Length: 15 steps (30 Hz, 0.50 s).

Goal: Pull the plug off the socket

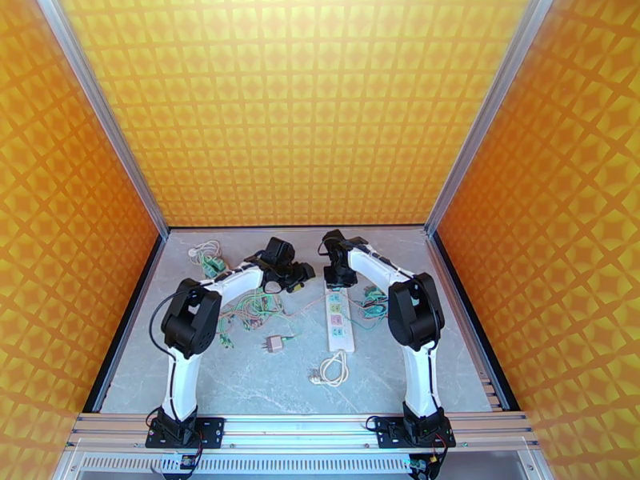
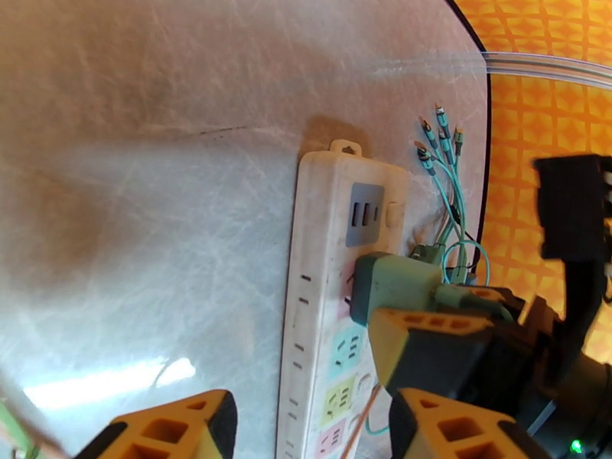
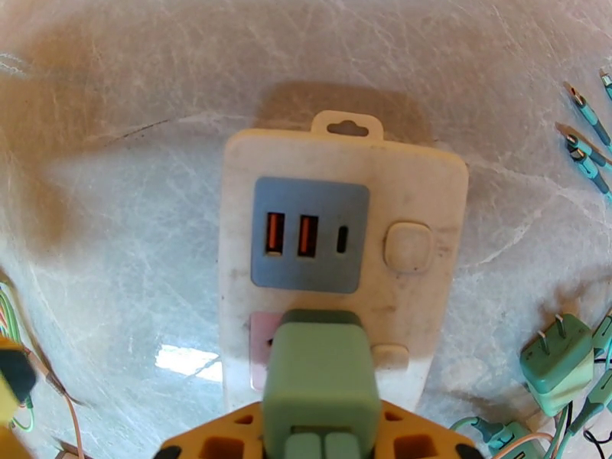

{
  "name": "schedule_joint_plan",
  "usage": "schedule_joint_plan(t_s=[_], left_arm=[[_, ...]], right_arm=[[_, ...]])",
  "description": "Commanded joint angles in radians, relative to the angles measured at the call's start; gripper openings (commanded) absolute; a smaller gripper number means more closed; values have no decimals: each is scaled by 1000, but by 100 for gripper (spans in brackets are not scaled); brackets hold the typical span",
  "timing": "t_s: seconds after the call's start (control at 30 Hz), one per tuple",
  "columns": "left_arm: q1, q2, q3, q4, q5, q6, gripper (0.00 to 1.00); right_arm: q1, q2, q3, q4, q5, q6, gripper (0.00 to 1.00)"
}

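Nearest the arm bases, a long white plastic power strip (image 1: 341, 318) lies loose on the grey marbled table (image 1: 240, 378), with its white cord (image 1: 334, 370) coiled by the near end. Beside the far end hovers the left gripper (image 2: 314, 426), yellow jaws spread and holding nothing. There the right gripper (image 3: 321, 437) pinches a boxy pale-green plug (image 3: 321, 369) seated in the pink outlet (image 3: 264, 330). Nothing pins the strip, so a pull would likely lift it whole. A tilted pull could make the fingers slip.
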<state>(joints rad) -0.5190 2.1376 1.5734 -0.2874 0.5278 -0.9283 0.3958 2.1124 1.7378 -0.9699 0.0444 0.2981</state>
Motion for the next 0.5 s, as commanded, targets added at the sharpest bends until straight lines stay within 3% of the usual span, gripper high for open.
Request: schedule_joint_plan(t_s=[0.0,0.47], left_arm=[[-16,50,25,82,68,-50,56],[-72,153,76,129,121,-73,53]], right_arm=[[15,-64,-28,17,-22,-4,21],[23,-74,-49,33,-54,15,21]])
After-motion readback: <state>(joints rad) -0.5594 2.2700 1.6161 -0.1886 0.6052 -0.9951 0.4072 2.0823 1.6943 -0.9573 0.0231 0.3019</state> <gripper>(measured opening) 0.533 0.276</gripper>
